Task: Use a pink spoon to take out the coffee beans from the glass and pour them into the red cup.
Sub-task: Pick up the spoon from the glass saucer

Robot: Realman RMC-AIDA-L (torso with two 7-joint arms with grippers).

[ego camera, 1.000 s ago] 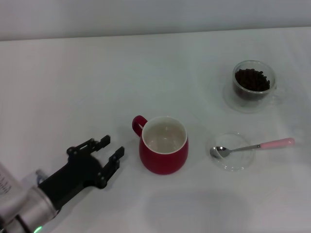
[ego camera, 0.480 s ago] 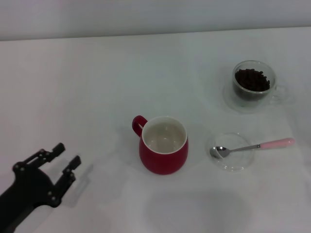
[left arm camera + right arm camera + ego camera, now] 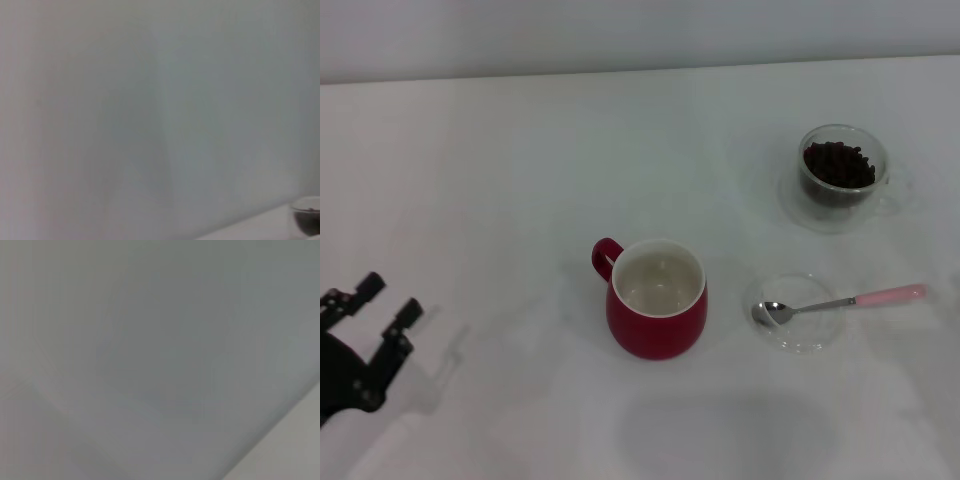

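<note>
The red cup (image 3: 658, 298) stands upright at the table's middle, its white inside empty, its handle toward the left. The pink spoon (image 3: 840, 302) lies across a flat clear saucer (image 3: 796, 313) to the cup's right, bowl in the saucer, pink handle pointing right. The glass (image 3: 841, 176) with the coffee beans (image 3: 838, 165) stands at the back right; its rim also shows in the left wrist view (image 3: 306, 220). My left gripper (image 3: 386, 302) is open and empty at the far left edge, well away from the cup. My right gripper is out of view.
The white table (image 3: 520, 170) ends at a pale wall along the back. The right wrist view shows only the plain grey wall and a corner of the table.
My left gripper has drawn back from beside the red cup to the left edge of the head view, staying open. The cup, spoon and glass have not moved.
</note>
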